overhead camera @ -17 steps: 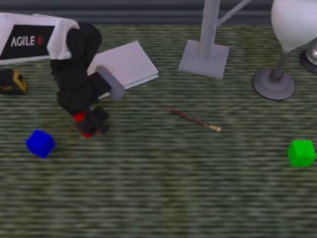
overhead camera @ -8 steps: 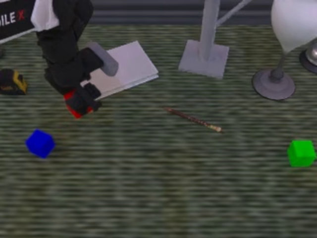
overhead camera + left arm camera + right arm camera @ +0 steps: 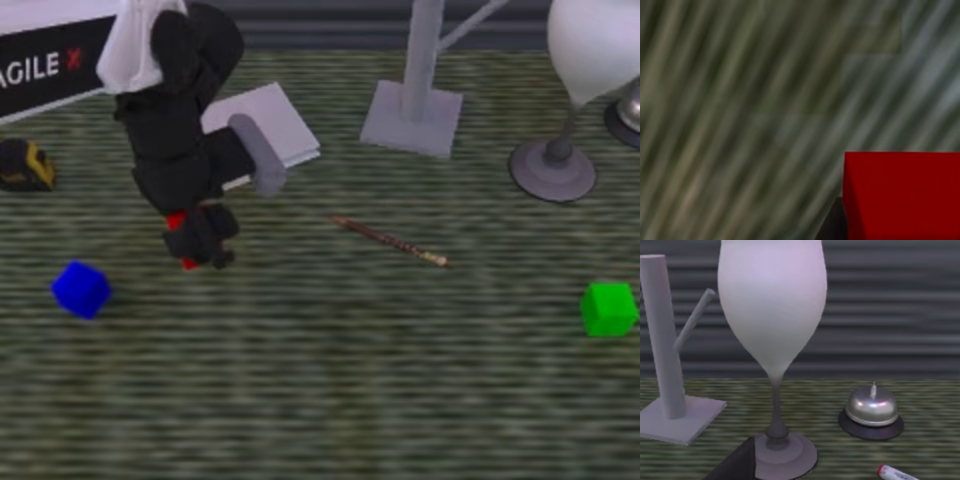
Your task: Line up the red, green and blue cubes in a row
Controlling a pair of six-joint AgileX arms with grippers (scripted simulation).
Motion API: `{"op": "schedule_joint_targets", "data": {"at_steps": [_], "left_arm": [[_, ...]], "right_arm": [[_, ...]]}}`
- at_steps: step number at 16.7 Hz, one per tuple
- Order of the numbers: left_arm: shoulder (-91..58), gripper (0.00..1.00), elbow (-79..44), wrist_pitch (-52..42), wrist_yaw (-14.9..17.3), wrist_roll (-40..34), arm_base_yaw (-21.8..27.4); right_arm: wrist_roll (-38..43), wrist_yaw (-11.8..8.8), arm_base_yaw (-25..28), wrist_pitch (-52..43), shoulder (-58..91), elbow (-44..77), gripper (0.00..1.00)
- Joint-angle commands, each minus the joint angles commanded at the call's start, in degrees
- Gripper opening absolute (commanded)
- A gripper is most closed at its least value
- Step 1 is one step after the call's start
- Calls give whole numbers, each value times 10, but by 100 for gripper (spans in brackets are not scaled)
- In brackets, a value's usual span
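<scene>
My left gripper (image 3: 200, 240) hangs over the left half of the table, shut on the red cube (image 3: 177, 219), of which only slivers show between the black fingers from above. In the left wrist view the red cube (image 3: 902, 195) fills the corner beside one dark finger (image 3: 835, 225), with the mat blurred behind it. The blue cube (image 3: 82, 289) rests on the mat to the left of that gripper, apart from it. Far off at the right edge sits the green cube (image 3: 609, 309). My right gripper is out of the top view; its wrist camera faces the back right of the table.
A white pad (image 3: 265, 130) lies behind the left gripper and a thin stick (image 3: 390, 240) to its right. At the back stand a grey stand (image 3: 412, 115), a wine glass (image 3: 555, 165) and a bell (image 3: 872, 410). A black-and-yellow tape measure (image 3: 25, 165) sits at far left.
The left gripper, holding the red cube, swung back and left half a second ago, then came right and forward to a spot slightly right of where it began. Blue and green cubes have not moved.
</scene>
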State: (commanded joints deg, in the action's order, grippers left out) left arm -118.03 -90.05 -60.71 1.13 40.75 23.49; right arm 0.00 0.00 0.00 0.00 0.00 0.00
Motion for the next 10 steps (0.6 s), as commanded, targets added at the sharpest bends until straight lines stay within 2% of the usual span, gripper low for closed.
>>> {"op": "schedule_joint_targets", "data": {"at_steps": [6,8,10], "left_arm": [[142,0,179,30,0,63,145],[169,0,208,37,0,75,173],[175,0,214,38,0,78,179]], "right_arm": [[0,0,0,0,0,0,100],[0,0,0,0,0,0,100],[0,0,0,0,0,0,100]]}}
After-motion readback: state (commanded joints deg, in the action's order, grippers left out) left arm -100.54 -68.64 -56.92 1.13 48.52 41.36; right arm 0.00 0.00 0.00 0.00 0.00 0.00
